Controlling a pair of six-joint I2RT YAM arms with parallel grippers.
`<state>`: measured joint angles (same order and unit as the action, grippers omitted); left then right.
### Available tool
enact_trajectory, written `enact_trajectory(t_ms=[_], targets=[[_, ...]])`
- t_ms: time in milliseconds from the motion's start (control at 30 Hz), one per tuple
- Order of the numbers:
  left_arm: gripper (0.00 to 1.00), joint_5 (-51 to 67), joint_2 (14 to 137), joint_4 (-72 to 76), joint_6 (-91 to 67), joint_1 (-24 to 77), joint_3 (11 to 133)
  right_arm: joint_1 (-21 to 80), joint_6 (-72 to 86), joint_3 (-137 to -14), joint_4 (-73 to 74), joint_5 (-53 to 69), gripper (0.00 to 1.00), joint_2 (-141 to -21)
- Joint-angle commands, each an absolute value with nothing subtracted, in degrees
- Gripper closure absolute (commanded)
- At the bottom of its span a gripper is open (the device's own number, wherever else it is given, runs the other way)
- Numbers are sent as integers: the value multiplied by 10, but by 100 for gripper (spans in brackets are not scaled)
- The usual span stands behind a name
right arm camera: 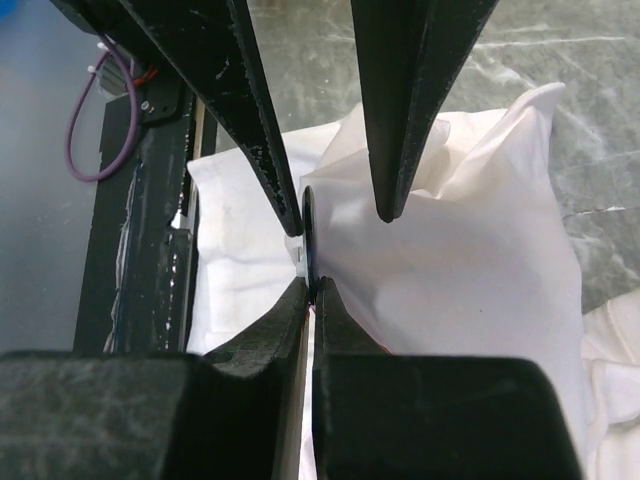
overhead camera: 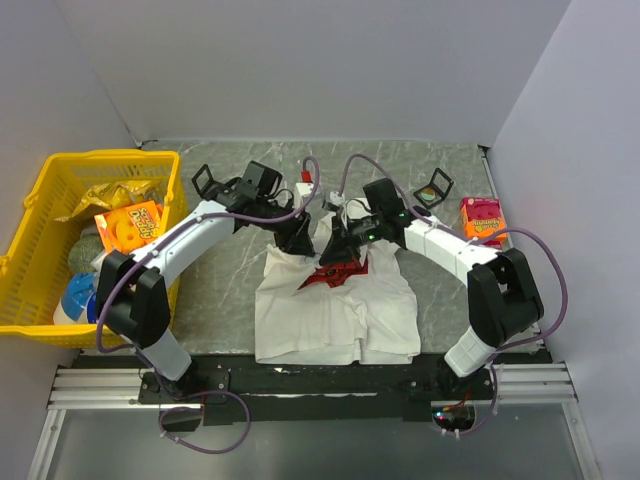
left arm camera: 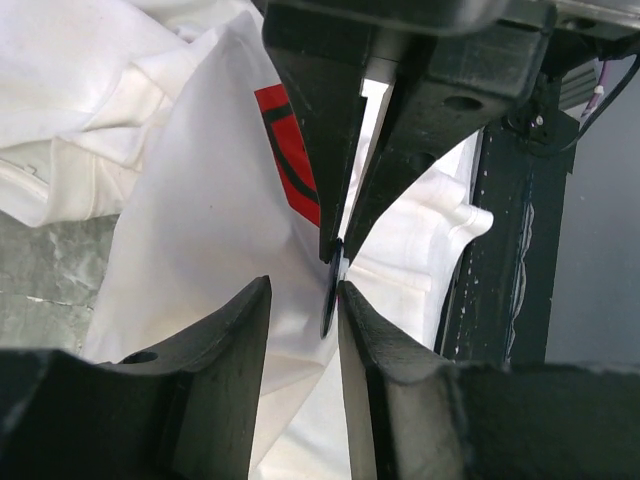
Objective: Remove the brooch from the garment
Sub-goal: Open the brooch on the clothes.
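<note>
Right gripper (right arm camera: 311,285) pinches tight on the brooch (right arm camera: 308,222) (thin, dark, edge-on). Left gripper (left arm camera: 304,290) stands parted either side of it, over the bunched garment (right arm camera: 460,280).

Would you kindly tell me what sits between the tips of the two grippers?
The brooch, a thin dark disc seen edge-on: the right gripper is shut on its rim and the open left gripper faces it. Both wrist views show this.

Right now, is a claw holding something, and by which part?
The right claw pinches the brooch, a thin dark disc, by its rim. The left claw is open around it, holding nothing.
</note>
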<state>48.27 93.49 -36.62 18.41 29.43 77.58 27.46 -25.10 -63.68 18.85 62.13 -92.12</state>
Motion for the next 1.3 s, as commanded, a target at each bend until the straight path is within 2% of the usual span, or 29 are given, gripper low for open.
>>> enact_trajectory(t_ms=[0, 200, 433, 667, 767, 900, 1267], targets=[[62, 481, 911, -332, 174, 294, 765, 276, -236, -631, 156, 650, 99, -903], [62, 499, 908, -339, 178, 280, 770, 261, -207, -621, 131, 654, 100, -898], [51, 548, 875, -306, 165, 258, 734, 240, -171, -612, 99, 676, 100, -898], [50, 537, 883, -268, 136, 259, 716, 240, -155, -611, 85, 686, 100, -894], [51, 523, 886, -250, 126, 259, 708, 239, -147, -609, 81, 692, 100, -890], [58, 512, 893, -248, 127, 259, 707, 236, -128, -606, 62, 708, 100, -886], [63, 523, 901, -248, 131, 264, 706, 231, -91, -601, 33, 724, 100, -884]])
